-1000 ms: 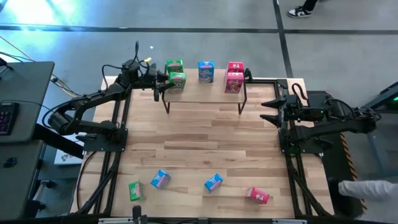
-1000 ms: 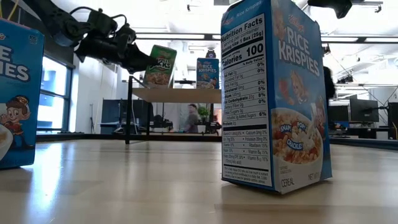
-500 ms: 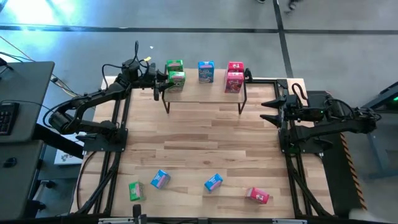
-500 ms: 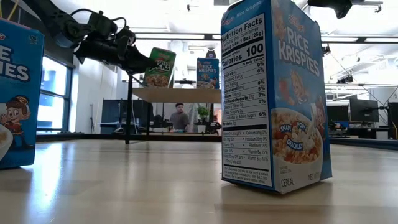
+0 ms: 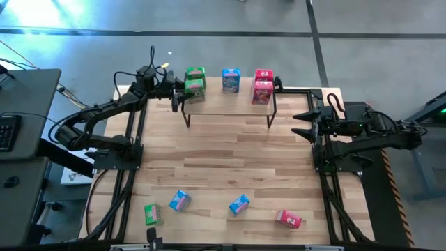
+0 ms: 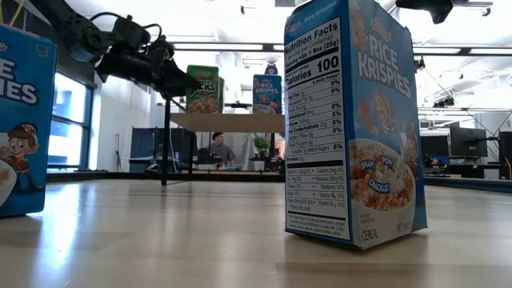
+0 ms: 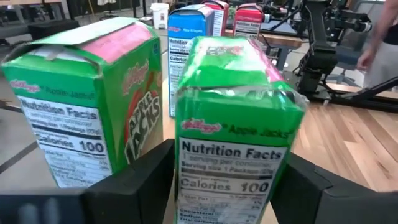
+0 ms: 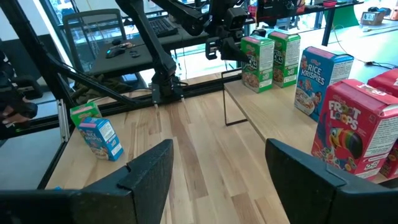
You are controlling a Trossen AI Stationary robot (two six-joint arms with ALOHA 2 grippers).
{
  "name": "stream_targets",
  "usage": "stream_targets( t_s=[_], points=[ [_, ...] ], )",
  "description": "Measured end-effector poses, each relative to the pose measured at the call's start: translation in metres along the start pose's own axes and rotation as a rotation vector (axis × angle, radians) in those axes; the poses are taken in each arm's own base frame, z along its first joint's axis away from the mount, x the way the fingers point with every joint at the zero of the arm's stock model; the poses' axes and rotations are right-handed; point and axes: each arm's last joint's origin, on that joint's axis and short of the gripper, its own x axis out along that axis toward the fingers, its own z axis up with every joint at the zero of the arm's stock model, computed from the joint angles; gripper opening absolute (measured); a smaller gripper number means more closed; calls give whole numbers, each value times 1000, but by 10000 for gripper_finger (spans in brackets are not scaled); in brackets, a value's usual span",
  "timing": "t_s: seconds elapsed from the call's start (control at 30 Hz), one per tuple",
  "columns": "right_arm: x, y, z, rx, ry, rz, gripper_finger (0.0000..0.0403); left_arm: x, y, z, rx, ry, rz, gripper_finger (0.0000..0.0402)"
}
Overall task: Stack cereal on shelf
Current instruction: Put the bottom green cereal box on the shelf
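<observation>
A: Step in hand?
B: Placement of second green box [image 5: 194, 88] on shelf [image 5: 230, 102], left end. Being released by left gripper [image 5: 182, 89], fingers opening at box sides, visible either side of it in the left wrist view [image 7: 233, 134].
A: Position relative to first green box [image 5: 196, 73]?
B: Just in front of it, close beside, same end of plank. Standing on plank in the low view [image 6: 203, 88]; bottom edge looks level with the plank top.
A: Orientation?
B: Upright, long axis vertical. Nutrition panel toward wrist camera, printed front facing across the table.
A: Next move?
B: Judged: retract without dragging box or nudging its neighbour.
A: Remaining stock?
B: Blue box [image 5: 231, 79] and two red-pink boxes [image 5: 263, 86] already on plank. Four boxes on the tabletop [image 5: 230, 160] near edge, including large blue one in the low view [image 6: 352, 128].
A: Right gripper [image 5: 301, 123]?
B: Parked at right table edge, fingers spread, empty.
</observation>
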Motion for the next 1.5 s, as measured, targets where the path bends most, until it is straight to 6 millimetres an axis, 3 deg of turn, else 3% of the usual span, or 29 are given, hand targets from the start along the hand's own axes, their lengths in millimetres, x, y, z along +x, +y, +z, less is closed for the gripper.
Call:
stream_targets(
  t_s=[0.23,0.8,1.17,1.5],
  points=[
    [0,0,0,0,0,0,248,-1,-1,2,-6,-6,0,221],
    [0,0,0,0,0,0,248,-28,-16,33,91,-120,80,221],
    [0,0,0,0,0,0,248,-56,-45,41,51,-54,122,221],
    [0,0,0,0,0,0,248,-47,-57,33,-4,34,139,221]
  ],
)
